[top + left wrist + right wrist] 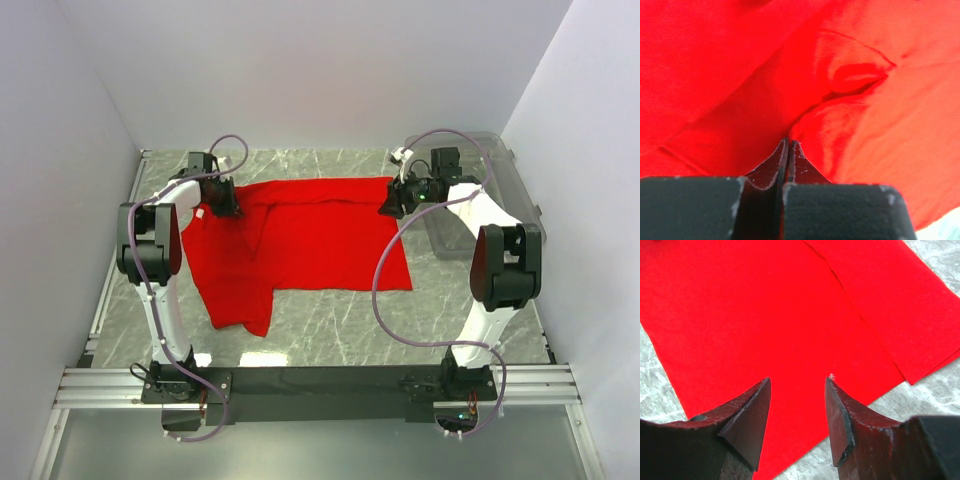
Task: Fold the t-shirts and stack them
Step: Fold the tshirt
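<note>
The red t-shirt [320, 235] lies spread on the marble table, its far edge folded over toward the front and one part trailing to the near left. My left gripper [225, 203] is at the shirt's far left corner. In the left wrist view its jaws [790, 142] are pressed together with folds of the red cloth [890, 125] running into the tips. My right gripper [392, 208] hovers over the shirt's far right edge. In the right wrist view it is open [797, 382] and empty, with flat red cloth [765, 315] below it.
A clear plastic bin [495, 190] stands at the back right, partly behind my right arm. Bare marble table [340, 320] shows in front of the shirt. White walls close in the left, back and right sides.
</note>
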Robot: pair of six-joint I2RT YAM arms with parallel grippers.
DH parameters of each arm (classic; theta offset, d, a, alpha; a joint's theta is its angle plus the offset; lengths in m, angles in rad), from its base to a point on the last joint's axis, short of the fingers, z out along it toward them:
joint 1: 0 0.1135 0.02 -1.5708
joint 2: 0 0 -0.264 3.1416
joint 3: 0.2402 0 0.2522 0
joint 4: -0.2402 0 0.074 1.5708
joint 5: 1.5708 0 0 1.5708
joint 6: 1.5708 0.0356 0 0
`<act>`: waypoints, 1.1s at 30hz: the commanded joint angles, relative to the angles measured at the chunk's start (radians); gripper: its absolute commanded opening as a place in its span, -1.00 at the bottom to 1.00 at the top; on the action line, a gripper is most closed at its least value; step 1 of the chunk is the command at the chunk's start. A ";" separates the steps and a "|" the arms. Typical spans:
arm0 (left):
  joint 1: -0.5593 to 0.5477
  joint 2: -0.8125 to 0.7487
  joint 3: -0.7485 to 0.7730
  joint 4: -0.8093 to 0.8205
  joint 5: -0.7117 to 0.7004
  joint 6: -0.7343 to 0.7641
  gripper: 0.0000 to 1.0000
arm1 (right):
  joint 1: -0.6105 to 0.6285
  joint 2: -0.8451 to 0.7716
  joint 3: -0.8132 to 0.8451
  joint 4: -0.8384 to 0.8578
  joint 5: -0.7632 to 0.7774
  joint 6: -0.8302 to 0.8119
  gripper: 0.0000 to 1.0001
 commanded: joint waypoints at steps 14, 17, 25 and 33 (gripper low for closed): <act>-0.073 -0.073 -0.111 0.040 0.637 0.071 -0.93 | -0.023 -0.076 -0.001 0.022 -0.022 0.007 0.09; -0.090 -0.075 -0.123 0.002 0.658 0.141 -0.55 | -0.024 -0.076 0.003 0.019 -0.023 0.006 0.09; -0.074 -0.216 -0.142 0.033 0.663 0.153 0.11 | -0.026 -0.078 0.008 0.017 -0.020 0.012 0.09; 0.134 -0.493 -0.307 0.304 0.100 -0.100 0.80 | -0.023 -0.088 -0.006 0.019 -0.008 0.003 0.09</act>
